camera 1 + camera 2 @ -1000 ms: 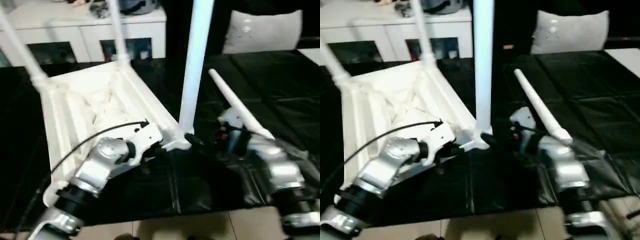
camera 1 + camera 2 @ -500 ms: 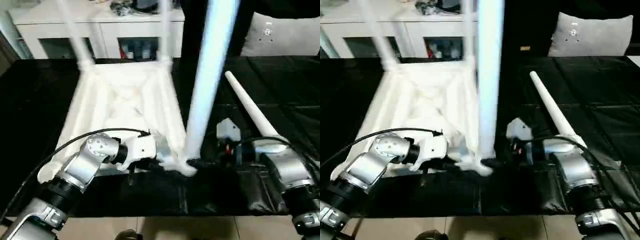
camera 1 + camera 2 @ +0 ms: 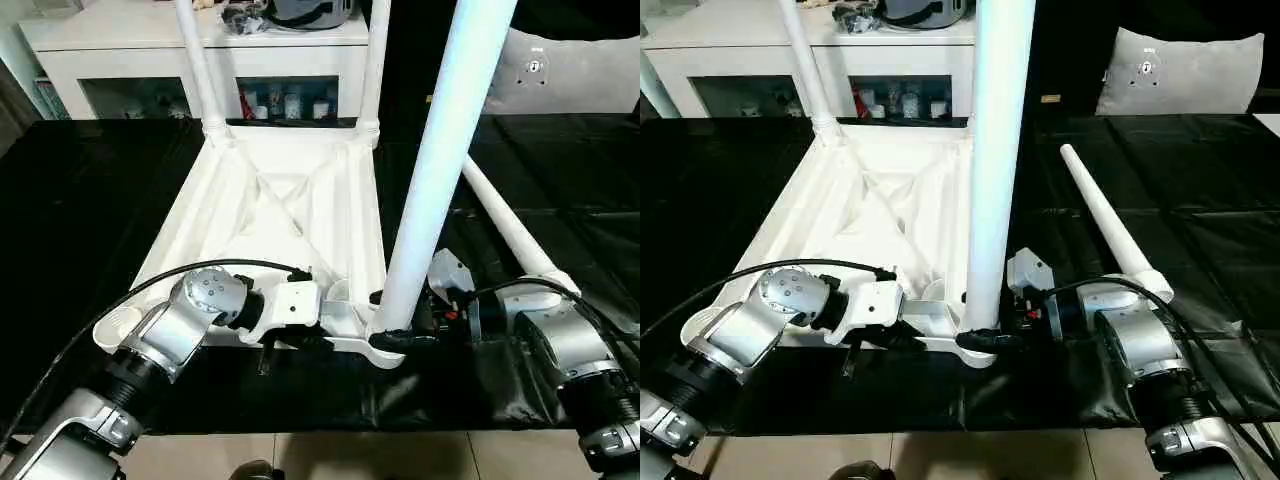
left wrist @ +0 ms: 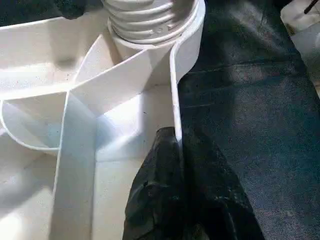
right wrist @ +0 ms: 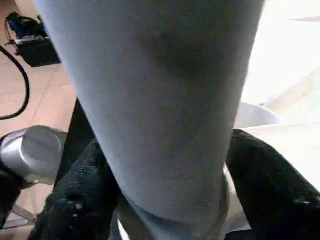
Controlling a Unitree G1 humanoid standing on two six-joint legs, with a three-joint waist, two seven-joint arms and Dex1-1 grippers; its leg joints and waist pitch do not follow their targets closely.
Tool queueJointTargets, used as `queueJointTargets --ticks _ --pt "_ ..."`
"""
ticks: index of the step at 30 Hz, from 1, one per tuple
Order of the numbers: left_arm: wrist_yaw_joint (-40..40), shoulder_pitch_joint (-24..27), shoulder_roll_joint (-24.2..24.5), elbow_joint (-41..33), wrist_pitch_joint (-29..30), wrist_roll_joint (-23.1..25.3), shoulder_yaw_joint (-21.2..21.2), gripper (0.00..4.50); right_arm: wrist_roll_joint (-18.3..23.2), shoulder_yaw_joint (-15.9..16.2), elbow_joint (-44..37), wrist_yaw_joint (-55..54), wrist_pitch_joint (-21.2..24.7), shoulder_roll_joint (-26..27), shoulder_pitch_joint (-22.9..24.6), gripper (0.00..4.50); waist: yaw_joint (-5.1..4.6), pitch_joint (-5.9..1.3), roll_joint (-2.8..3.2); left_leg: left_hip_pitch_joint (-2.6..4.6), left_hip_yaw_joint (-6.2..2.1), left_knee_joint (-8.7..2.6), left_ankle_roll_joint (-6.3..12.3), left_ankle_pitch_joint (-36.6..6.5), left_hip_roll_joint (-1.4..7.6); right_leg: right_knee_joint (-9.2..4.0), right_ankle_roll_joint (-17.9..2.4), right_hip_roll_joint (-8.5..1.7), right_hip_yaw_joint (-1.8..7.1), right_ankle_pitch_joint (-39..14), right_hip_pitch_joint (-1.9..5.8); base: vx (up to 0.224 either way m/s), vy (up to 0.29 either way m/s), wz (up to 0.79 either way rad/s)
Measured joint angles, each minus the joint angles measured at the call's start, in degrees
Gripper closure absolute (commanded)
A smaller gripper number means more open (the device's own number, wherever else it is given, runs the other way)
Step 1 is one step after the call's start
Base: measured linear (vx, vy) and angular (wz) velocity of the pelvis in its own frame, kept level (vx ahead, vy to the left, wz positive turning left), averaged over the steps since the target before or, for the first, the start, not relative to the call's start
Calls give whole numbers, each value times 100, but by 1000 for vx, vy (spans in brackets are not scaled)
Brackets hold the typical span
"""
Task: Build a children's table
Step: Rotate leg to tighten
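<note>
Standing leg [image 3: 440, 170] between right jaws, tabletop [image 3: 290, 210] rim in left jaws

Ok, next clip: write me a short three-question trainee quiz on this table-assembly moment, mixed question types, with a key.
1. True or false: the tabletop lies with its ribbed underside up.
2. How many legs stand in corner sockets? A) one B) three C) four
3. Fill in: the right gripper is shut on the ____ of the near leg.

Also note: the left gripper pinches the tabletop's rim wall, and a loose leg lies on the black mat.

Key: 1 true; 2 B; 3 base.
</note>
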Motion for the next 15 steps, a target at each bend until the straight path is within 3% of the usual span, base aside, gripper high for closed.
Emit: queueJointTargets --ticks 5,8,11,15 --pt "6 19 -19 11 146 -83 41 450 67 -18 10 -17 168 59 4 184 -4 -2 -2 3 0 0 0 0 0 1 0 0 0 0 0 0 0 0" --pt "170 193 -70 -199 607 -116 222 450 72 -61 -14 -309 325 266 40 189 -33 -8 -9 24 2 -7 0 0 0 2 0 1 0 0 10 0 0 0" --pt "616 309 -154 -353 1130 -83 403 450 -11 -237 38 -1080 467 577 60 194 -174 -12 -18 50 3 -10 -1 0 -1 1 2 1 0 -1 20 0 0 0" --pt "1510 460 -464 -579 1845 58 671 450 -216 -508 403 -2591 489 1233 -114 194 -496 -9 -27 66 -24 -4 -2 -1 -4 -31 6 -1 -46 -3 13 -18 5 -9"
